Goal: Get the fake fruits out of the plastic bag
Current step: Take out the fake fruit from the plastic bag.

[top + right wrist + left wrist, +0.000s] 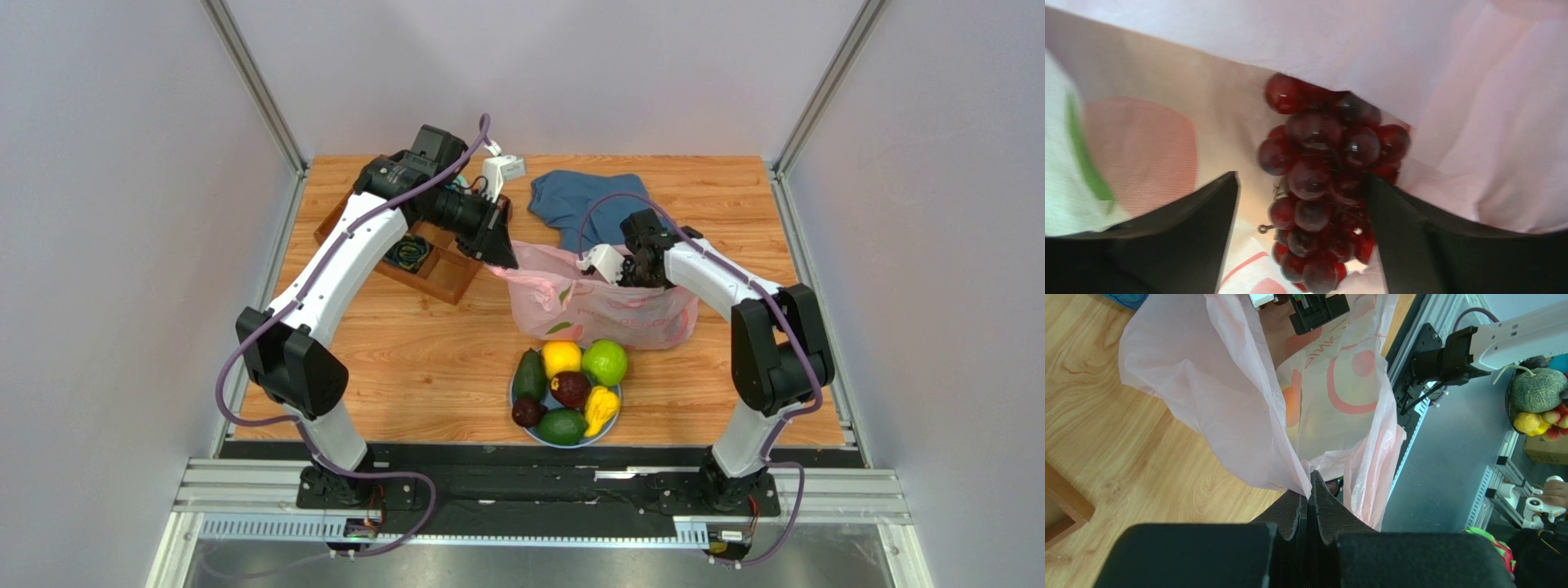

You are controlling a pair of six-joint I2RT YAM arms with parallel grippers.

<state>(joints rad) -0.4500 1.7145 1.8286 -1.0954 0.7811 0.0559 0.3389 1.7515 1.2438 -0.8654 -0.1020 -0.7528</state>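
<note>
Right gripper (1300, 180): spread wide, straddling the grape bunch (1315, 147) inside the plastic bag (1229, 386).
Left gripper (1309, 496): pressed together on the bag's left rim.
Risk: closing may pinch loose film too, dragging the bag.

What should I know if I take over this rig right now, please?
Left gripper: shut on the plastic bag at its rim, holding it up.
Right gripper: open inside the bag, jaws either side of the grape bunch, not yet gripping.
Done: the other fake fruits lie on the plate.
To do: close on the grapes, lift them out, set them on the plate.
</note>
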